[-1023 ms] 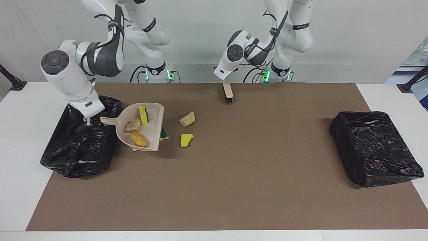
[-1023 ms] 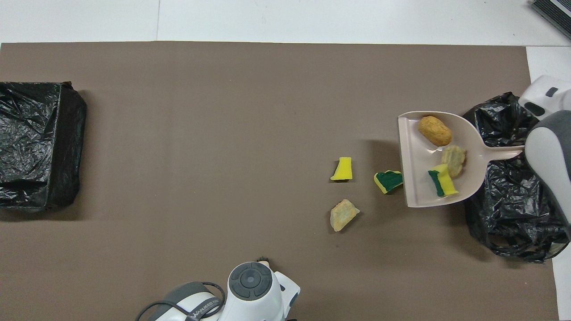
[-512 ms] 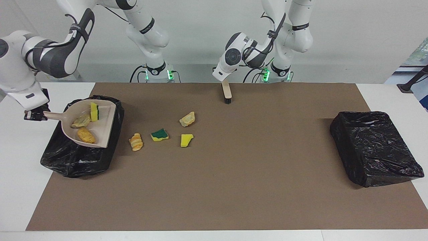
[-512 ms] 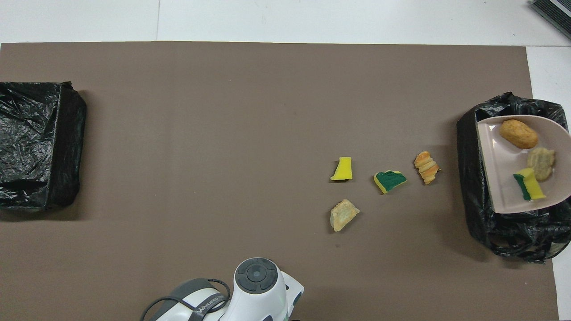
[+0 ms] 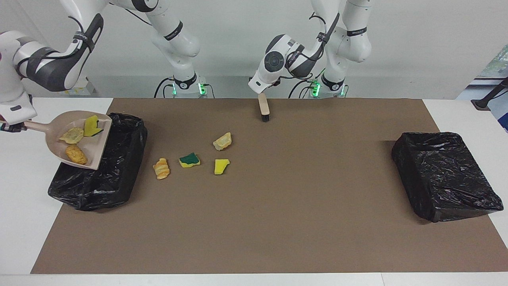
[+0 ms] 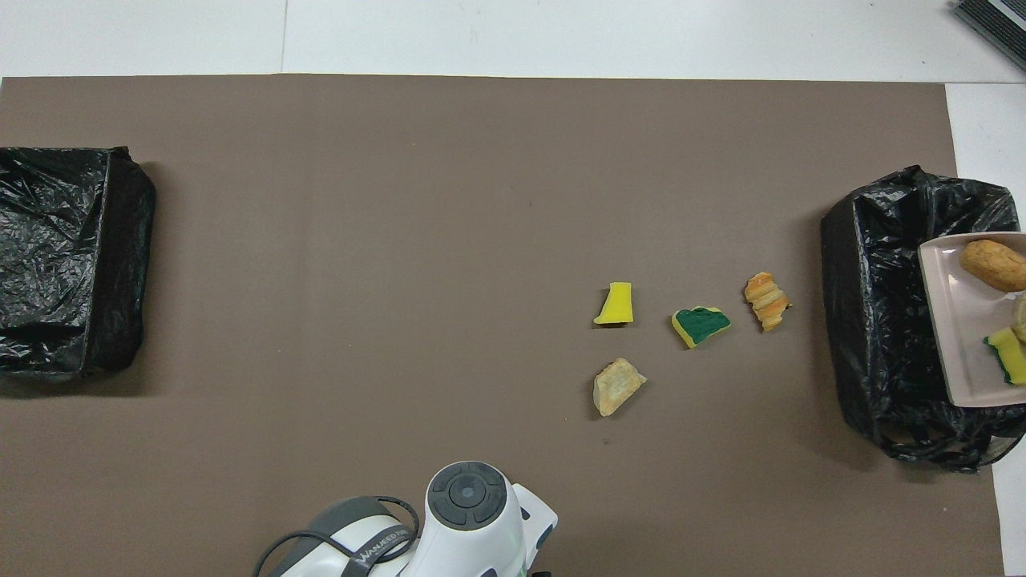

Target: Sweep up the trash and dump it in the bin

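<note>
Beige dustpan (image 5: 95,147) is up in the air, and the right gripper (image 5: 10,128) is closed tight on its handle. The pan hangs over the black bin (image 5: 115,167) at the right arm's end of the table. 3 bits of trash sit in the pan: a green-and-yellow sponge (image 5: 92,126), a tan lump (image 5: 72,136) and an orange lump (image 5: 76,155).

What matters most is which way the pan points. Its long line runs along the table, from the handle at the gripper to the wide open lip. The lip points toward the left arm's end and sits over the bin's open top. So the bin is right under the lip, lower than the gripper and toward the middle of the table from it. I think a tip of the lip downward would let the 3 bits slide in. The lip is about over the bin's middle, but a bit could still land on the rim.

4 more bits of trash lie on the brown mat (image 5: 278,218) beside the bin: a striped orange one (image 5: 161,168), a green sponge (image 5: 189,160), a yellow chunk (image 5: 221,166) and a tan one (image 5: 222,141).

Left gripper (image 5: 258,93) waits over the mat's edge near the robots, at the top of the brush (image 5: 263,108). I cannot tell if it grips the brush.
</note>
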